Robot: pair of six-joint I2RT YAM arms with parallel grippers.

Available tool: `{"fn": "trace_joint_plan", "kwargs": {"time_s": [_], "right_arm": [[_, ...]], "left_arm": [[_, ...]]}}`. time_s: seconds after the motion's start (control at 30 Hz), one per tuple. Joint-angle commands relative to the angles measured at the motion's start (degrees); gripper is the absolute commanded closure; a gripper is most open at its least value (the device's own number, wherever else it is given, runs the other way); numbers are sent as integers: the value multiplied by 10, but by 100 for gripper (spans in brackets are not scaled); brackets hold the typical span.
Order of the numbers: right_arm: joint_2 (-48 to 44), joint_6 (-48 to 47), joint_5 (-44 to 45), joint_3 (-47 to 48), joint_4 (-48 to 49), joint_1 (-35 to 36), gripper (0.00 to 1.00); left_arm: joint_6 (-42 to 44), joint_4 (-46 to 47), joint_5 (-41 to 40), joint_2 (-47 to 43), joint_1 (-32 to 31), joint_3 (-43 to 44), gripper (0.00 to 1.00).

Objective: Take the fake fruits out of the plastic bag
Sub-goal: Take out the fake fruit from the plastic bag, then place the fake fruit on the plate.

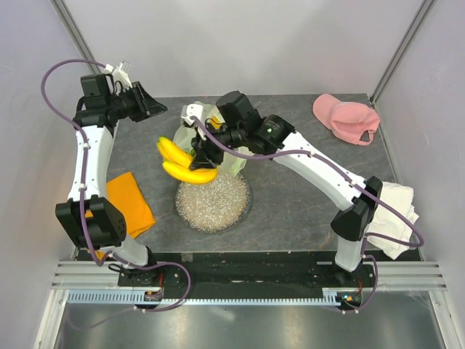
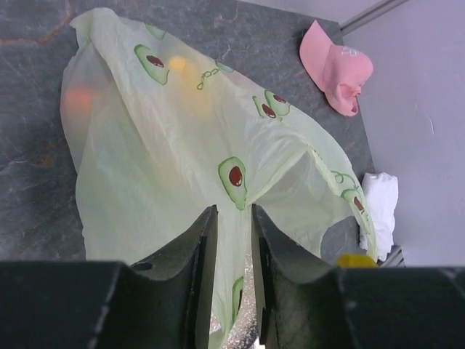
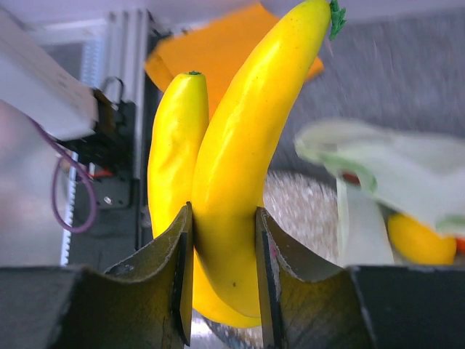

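Note:
My right gripper is shut on a yellow banana bunch, which it holds in the air over a silver glittery round mat. From above, that gripper and the bananas hang just left of the plastic bag. The pale green bag, printed with avocados, lies crumpled on the dark table. Blurred orange and yellow fruits glow through it. Another yellow fruit sits under the bag's edge. My left gripper hovers to the left of the bag, jaws slightly apart, holding nothing; from above the left gripper is at the far left.
An orange cloth lies at the left by my left arm. A pink cap sits at the far right corner. A white folded cloth lies at the right edge beside my right arm's base.

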Motion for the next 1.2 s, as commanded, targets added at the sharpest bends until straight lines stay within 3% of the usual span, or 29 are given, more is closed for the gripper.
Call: {"fn": "trace_joint_plan", "kwargs": {"time_s": [0.0,0.2,0.4,0.6,0.67,0.8,1.17], "right_arm": [[-22,14,-31,65,-6,33,80],[-39,52,-17,-15,-7,48,81],[-25,-1,-24,-75,-39,63,83],[50,-72,-52,-46,-121,63,84],[76,-42,-33,-59,-120,64,84],[76,57,46,-123,-27,76,84],[147,280,173,-80,31,63,94]], "left_arm": [[35,-17,-39,-69,-2,38,64],[47,-22,-60,-131,-1,36,59],[79,-27,-86,-179,1,18,54],[97,-27,-96,-203,3,2,51],[95,-26,-90,-204,2,-4,50],[92,-26,-82,-206,3,-15,50],[78,-20,-83,-212,2,-55,50]]}}
